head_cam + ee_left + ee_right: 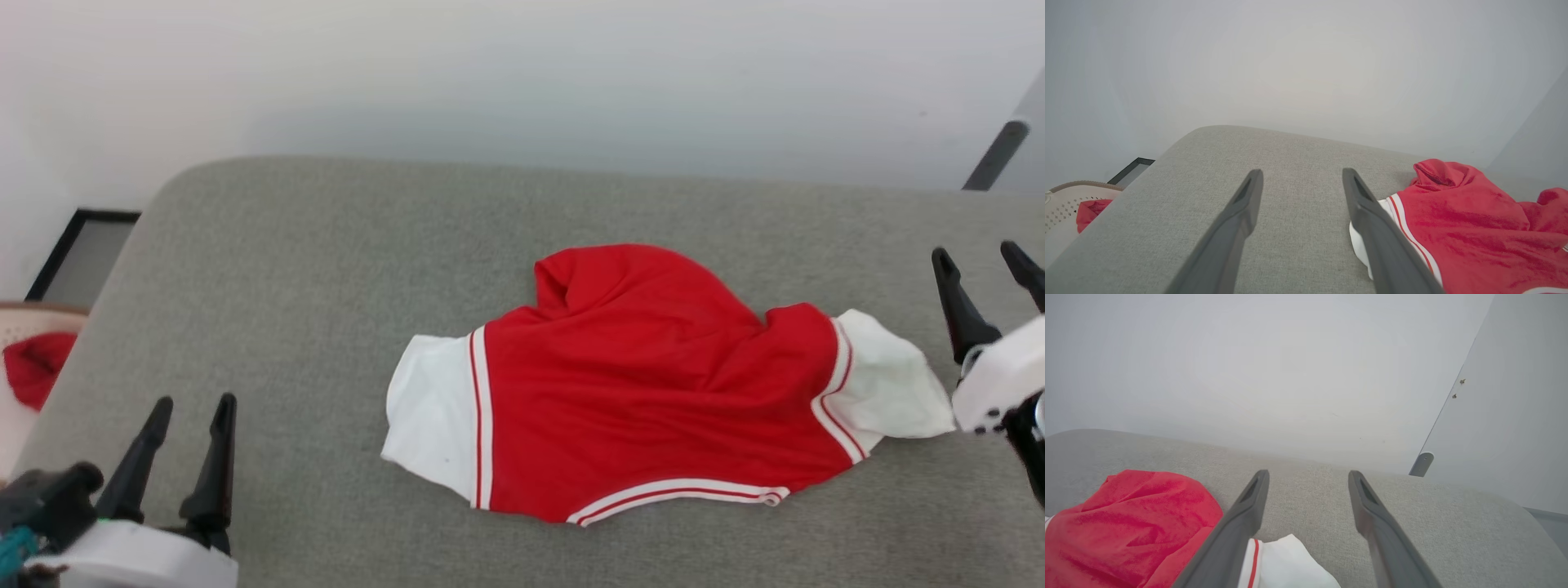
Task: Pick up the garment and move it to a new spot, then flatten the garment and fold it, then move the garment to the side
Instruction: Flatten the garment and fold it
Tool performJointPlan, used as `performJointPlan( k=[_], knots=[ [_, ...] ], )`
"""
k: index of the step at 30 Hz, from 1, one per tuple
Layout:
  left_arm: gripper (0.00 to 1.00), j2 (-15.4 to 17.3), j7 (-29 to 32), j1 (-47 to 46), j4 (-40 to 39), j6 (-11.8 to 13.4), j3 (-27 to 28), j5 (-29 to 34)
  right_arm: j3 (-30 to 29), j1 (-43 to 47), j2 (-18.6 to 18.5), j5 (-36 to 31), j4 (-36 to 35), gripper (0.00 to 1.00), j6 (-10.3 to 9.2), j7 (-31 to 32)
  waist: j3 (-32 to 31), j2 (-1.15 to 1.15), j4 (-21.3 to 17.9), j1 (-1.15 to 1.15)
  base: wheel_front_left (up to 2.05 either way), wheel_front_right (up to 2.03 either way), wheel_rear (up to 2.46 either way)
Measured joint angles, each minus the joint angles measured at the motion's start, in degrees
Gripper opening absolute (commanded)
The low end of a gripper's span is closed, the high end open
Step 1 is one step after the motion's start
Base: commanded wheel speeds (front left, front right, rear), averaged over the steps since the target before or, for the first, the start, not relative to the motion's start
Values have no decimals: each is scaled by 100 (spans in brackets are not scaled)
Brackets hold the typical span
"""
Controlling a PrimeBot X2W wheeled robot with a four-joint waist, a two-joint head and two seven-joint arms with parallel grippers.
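The garment (645, 384), red with white sleeves and red-and-white striped trim, lies spread but rumpled on the grey cushioned surface (310, 269). Its upper red part is bunched into a hump. My left gripper (193, 402) stands open at the lower left, well left of the white sleeve, with nothing between its fingers. The left wrist view has the garment (1466, 228) just right of the open left gripper (1302, 174). My right gripper (980, 255) is open beside the right white sleeve, apart from it. In the right wrist view the garment (1131, 522) lies left of the open right gripper (1308, 476).
A pale basket (16, 327) holding a small red cloth (37, 367) sits off the surface's left edge. A white wall runs behind the surface. A grey post (996, 155) stands at the far right. Bare grey surface lies left of and in front of the garment.
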Motion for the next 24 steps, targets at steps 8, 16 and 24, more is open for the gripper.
performJointPlan(
  k=[8, 16, 24],
  knots=[
    [100, 79, -33, 545, -136, 57, 134, 319, -272, 812, 209, -204, -543, 100, 0, -675, -411, 0, -320, 0, 0, 0, 0],
    [100, -156, -41, 764, -199, -73, 379, 628, -608, 1390, 367, -288, -812, 100, 0, -884, -645, 0, -662, 0, 0, 0, 0],
    [100, -118, 656, 471, -38, -603, 140, 291, -893, 1724, 553, -304, -1104, 100, 0, -765, -675, 0, -863, 0, 0, 0, 0]
  ],
)
